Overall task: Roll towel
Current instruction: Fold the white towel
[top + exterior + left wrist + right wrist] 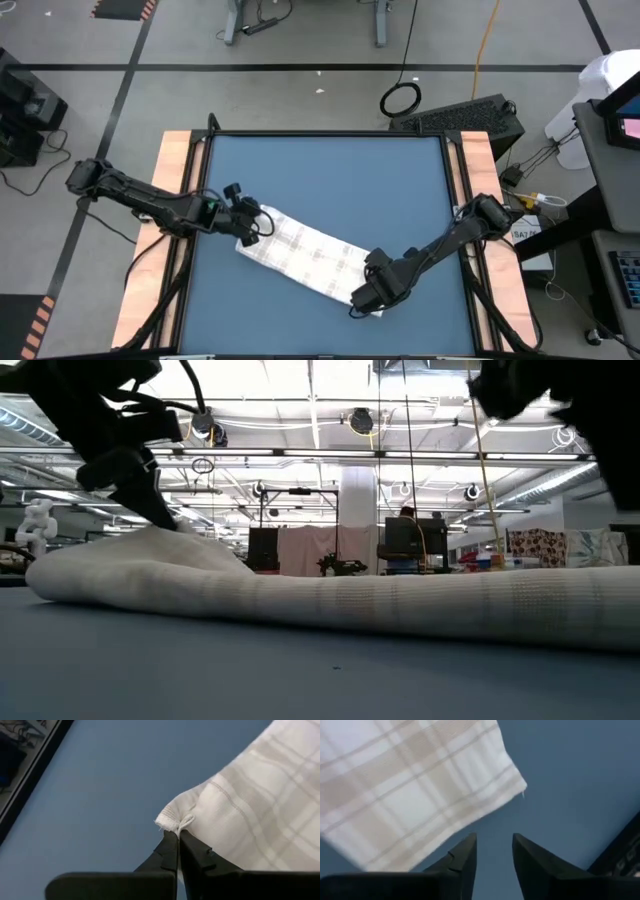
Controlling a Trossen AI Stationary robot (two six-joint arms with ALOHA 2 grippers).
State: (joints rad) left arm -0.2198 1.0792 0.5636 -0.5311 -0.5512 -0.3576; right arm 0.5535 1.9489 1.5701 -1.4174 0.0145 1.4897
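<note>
- Towel position: the thin white cloth towel with faint grey-beige plaid lines (305,255) lies partly folded on the blue counter (330,170), toward its near half. Its long axis runs diagonally, from the left arm's side down toward the near right.
- Right end effector (493,851): it hovers at the towel's near right end. The wrist view shows its two dark fingers parted with a clear gap, holding nothing. The towel's hemmed corner (512,780) lies just ahead of the fingertips and apart from them, with bare blue counter between.
- Left end effector (178,836): it sits at the towel's far left end, fingers pressed together on a small tuck of the hem at the corner. The cloth there (250,810) is lifted into a soft ridge; the low view shows the same rise at that end (150,550).
- Governing relation: each arm stands at one end of the long axis, so neither is markedly nearer overall. In my judgement the right end is still ungripped, and the right fingers need to advance onto that corner before rolling along the axis can proceed evenly.
- Risk, judged: with only one corner held, a pull could skew the thin cloth rather than roll it.
- Beyond the counter: a workshop floor with cables and benches; nothing there bears on the task.
</note>
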